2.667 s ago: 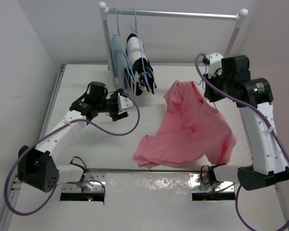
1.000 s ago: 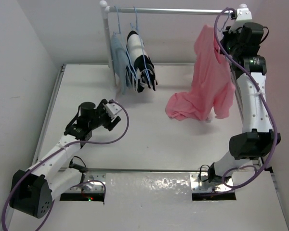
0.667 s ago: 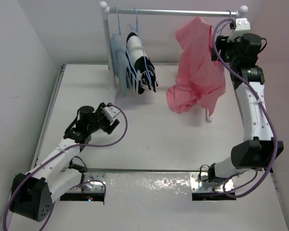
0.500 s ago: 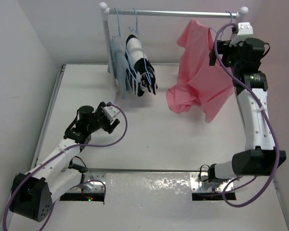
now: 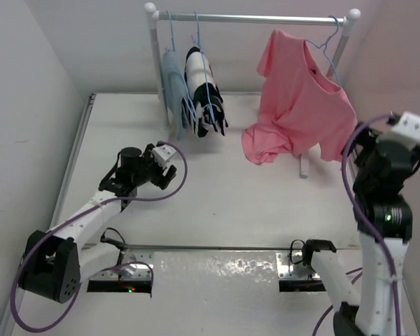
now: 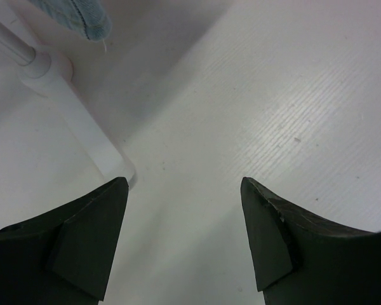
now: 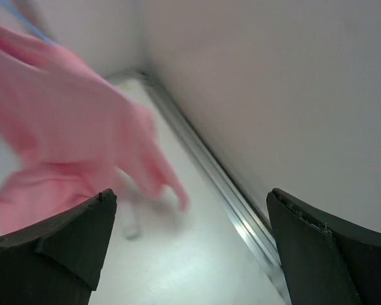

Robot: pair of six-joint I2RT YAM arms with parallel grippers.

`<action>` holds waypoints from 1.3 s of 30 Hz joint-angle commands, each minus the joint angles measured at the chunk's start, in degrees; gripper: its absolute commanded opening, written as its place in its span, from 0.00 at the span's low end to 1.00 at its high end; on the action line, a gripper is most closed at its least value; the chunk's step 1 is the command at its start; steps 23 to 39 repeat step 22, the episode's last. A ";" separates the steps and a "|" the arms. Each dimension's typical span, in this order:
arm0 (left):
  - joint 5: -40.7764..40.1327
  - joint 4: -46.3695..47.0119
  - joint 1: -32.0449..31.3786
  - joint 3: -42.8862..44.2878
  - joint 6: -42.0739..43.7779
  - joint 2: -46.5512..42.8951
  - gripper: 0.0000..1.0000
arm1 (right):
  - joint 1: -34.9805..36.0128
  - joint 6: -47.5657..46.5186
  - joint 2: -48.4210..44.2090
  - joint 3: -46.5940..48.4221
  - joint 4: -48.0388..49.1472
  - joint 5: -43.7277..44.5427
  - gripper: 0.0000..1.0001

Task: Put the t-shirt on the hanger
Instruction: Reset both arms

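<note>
Top external: t-shirt (image 5: 301, 98) on hanger (image 5: 327, 40), hooked on rail (image 5: 252, 19); task looks done. My left gripper (image 6: 184, 241), right gripper (image 7: 190, 248) spread, empty.

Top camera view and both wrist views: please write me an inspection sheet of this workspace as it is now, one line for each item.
Surface: white table, finely ridged in the left wrist view.
Job's things: t-shirt hangs from the hanger, which is hooked on the rail; whether the bunched lower edge touches the table is unclear.
Clutter: striped garment and grey-blue garment hang at the rail's left end.
Grippers: left gripper open, holding nothing; right gripper open, holding nothing.
Cables: left cable and right cable, both purple, loop beside their arms.
Surroundings: pale walls; nothing else seen.
</note>
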 commanded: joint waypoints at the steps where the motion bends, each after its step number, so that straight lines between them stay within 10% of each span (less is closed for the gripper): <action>1: -2.65 3.06 0.87 3.47 -2.55 1.28 0.69 | -0.21 7.54 -6.77 -12.69 -12.31 19.88 0.99; 15: -5.73 0.08 0.96 2.25 -3.87 0.41 0.69 | -0.12 39.64 -14.27 -33.50 -21.66 15.50 0.99; 39: -6.17 -0.18 0.96 -0.92 -5.62 -4.43 0.69 | -0.12 39.57 -13.02 -34.11 -20.18 14.00 0.99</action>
